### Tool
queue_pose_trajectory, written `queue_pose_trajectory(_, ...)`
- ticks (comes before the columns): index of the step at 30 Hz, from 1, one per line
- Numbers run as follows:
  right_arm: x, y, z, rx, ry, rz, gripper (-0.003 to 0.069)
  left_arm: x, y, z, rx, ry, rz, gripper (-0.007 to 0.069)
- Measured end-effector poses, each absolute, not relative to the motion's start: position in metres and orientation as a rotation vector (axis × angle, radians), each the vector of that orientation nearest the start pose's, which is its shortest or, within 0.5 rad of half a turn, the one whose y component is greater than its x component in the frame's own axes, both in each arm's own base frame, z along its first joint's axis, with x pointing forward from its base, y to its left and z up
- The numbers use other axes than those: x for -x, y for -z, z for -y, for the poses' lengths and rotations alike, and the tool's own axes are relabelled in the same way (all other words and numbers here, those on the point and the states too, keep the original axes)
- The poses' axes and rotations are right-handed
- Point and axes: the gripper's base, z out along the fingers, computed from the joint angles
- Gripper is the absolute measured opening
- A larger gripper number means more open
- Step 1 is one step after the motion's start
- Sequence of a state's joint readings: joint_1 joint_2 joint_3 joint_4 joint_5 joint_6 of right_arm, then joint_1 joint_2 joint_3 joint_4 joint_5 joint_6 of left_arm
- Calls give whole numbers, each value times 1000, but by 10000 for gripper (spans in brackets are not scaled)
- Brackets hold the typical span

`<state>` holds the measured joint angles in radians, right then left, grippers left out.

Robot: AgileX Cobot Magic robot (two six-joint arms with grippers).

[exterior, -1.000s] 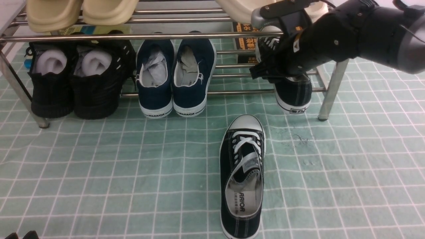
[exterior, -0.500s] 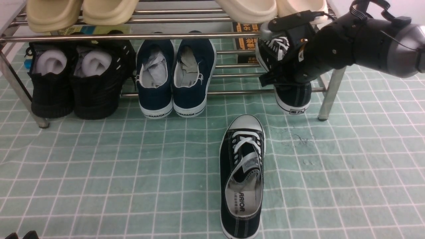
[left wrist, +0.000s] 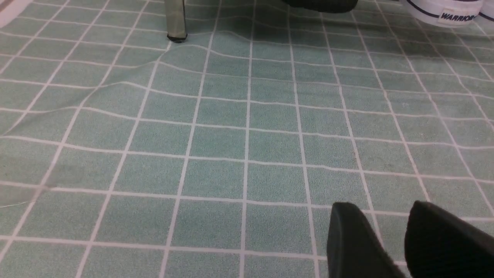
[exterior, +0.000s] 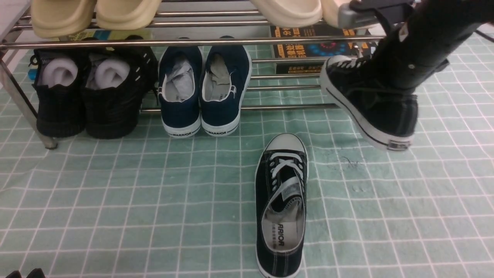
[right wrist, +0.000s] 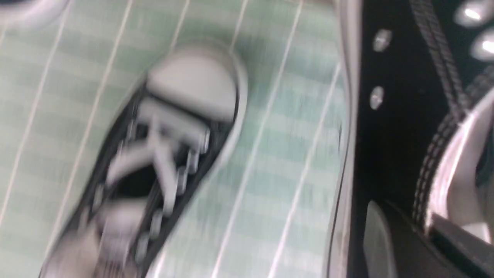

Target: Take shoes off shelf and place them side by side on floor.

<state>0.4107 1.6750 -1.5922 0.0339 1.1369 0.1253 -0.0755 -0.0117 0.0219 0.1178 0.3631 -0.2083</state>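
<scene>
A: There's the right arm [exterior: 420, 46], black and round-bodied, one small round screw [exterior: 412, 66] glinting on its side.
B: A small pale marking [exterior: 403, 33] near it, plus a silver-grey block [exterior: 353, 15] at the wrist.
A: Now the left gripper [left wrist: 382, 216]: two matte black fingers [left wrist: 355, 239], rounded tips, grainy surface.
B: And a thin dark cable [exterior: 484, 35] off the right arm.

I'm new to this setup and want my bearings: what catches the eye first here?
A black sneaker hangs tilted in the air at the right end of the rack, clamped by the right hand. Its mate lies flat on the green floor in the middle, toe toward the rack.
</scene>
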Motion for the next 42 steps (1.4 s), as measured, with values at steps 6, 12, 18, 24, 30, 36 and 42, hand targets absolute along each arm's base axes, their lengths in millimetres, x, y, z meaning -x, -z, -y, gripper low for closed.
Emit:
queue_pose_trajectory(6,-287,-366,-136,438,-275,-2740,1,-53,-174,0,50,82,-1855,242)
queue_pose_trajectory(12,-267,-343,-141,511,-253,-2802,4,-53,-174,0,50,82,-1855,242)
queue_pose_trajectory(18,-257,-310,-158,546,-295,-2814,5,-53,-174,0,50,82,-1855,242)
queue_pose_trajectory(24,-273,-301,-165,507,-302,-2716,6,-53,-174,0,50,82,-1855,242)
queue_pose_trajectory(30,-292,-277,-171,510,-242,-2715,9,-53,-174,0,50,82,-1855,242)
queue_pose_trajectory(36,-305,-256,-174,468,-171,-2741,10,-53,-174,0,50,82,-1855,242)
queue_pose_trajectory(42,-308,-239,-180,420,-213,-2810,15,-53,-174,0,50,82,-1855,242)
